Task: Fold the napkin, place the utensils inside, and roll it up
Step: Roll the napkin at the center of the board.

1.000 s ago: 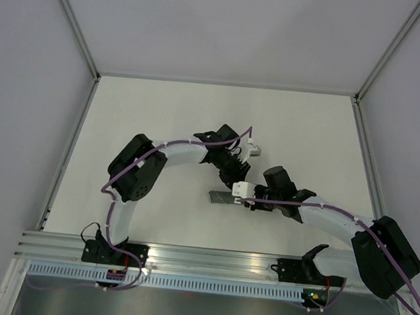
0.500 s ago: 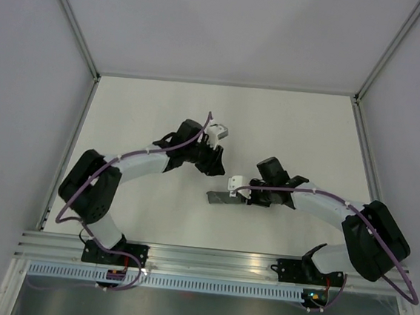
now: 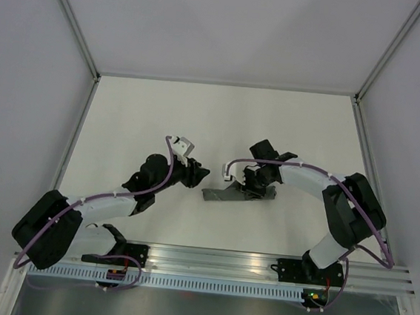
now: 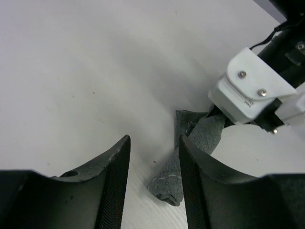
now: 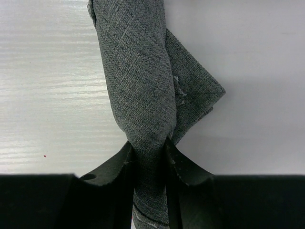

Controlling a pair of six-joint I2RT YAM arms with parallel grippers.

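White tabletop [image 3: 162, 116] fills your view, with pale grey walls [image 3: 25, 73] around it. Your rolled napkin [image 3: 217, 195] lies near the middle, one corner flap sticking out. Your right gripper [image 5: 147, 145] pinches the roll across its width. Your left gripper [image 4: 153, 139] stands spread and empty, near the roll's end, not touching it.

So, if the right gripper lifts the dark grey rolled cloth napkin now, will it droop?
Probably yes: the dark grey rolled cloth napkin is soft woven fabric, pinched narrow where the right gripper squeezes it. It may also unroll, since a loose corner flap sticks out sideways.
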